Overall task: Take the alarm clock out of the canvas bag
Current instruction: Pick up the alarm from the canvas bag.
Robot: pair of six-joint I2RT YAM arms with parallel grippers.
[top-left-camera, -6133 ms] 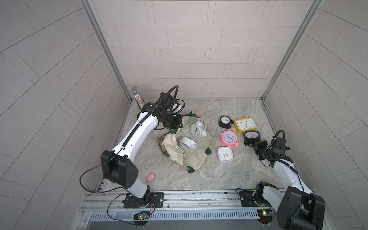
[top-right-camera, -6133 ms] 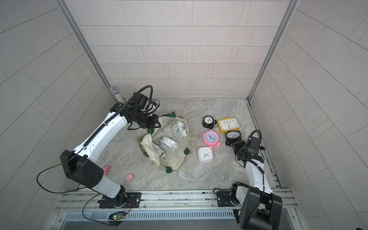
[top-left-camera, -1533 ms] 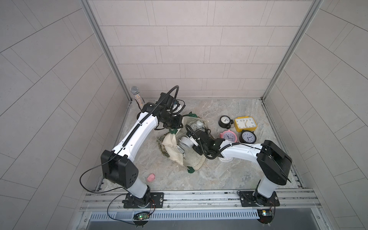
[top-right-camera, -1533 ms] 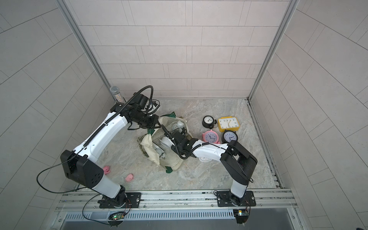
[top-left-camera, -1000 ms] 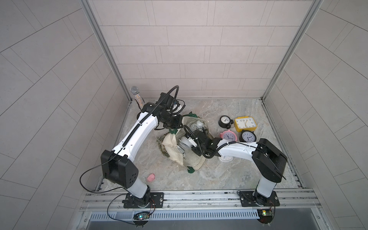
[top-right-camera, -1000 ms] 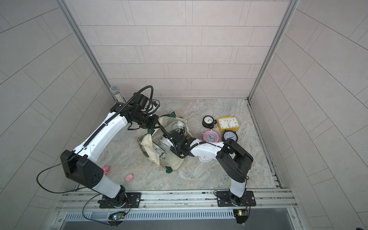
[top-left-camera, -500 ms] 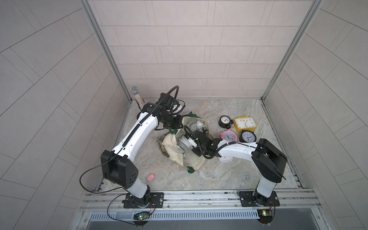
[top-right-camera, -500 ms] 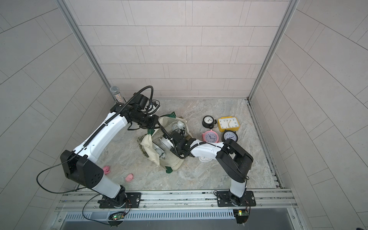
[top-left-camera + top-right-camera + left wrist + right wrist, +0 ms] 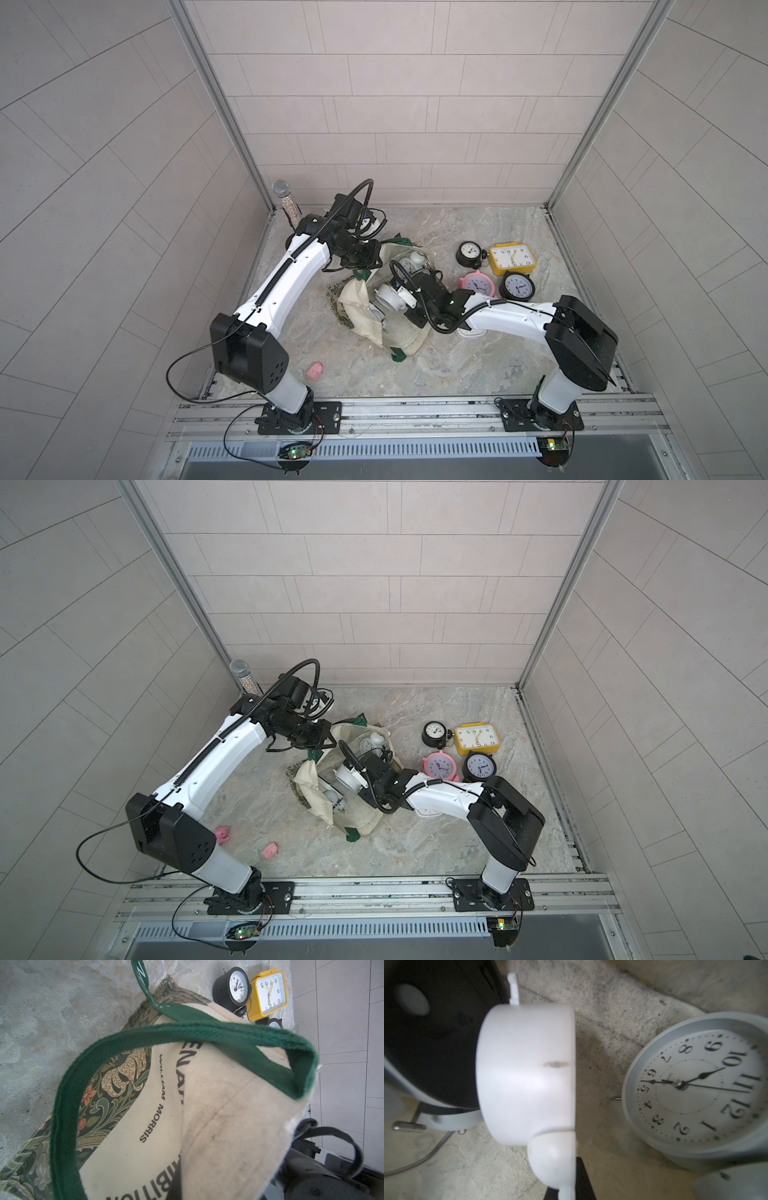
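white alarm clock (image 9: 386,297) gripped, still inside canvas bag (image 9: 357,309)
left gripper (image 9: 365,261) pinches the bag's rim; right gripper (image 9: 400,296) clamps the clock; lifting out remains.

Right wrist view: white alarm clock (image 9: 527,1072) seen side-on, left of centre, dial not visible. The grey clock (image 9: 695,1093) beside it is cut off at the frame edge. In both top views the right gripper (image 9: 402,296) has its fingertips hidden behind the white alarm clock. The left gripper (image 9: 365,266) has its tips hidden under its wrist at the canvas bag (image 9: 357,316) rim. White square clock (image 9: 471,333) mostly under the right arm.
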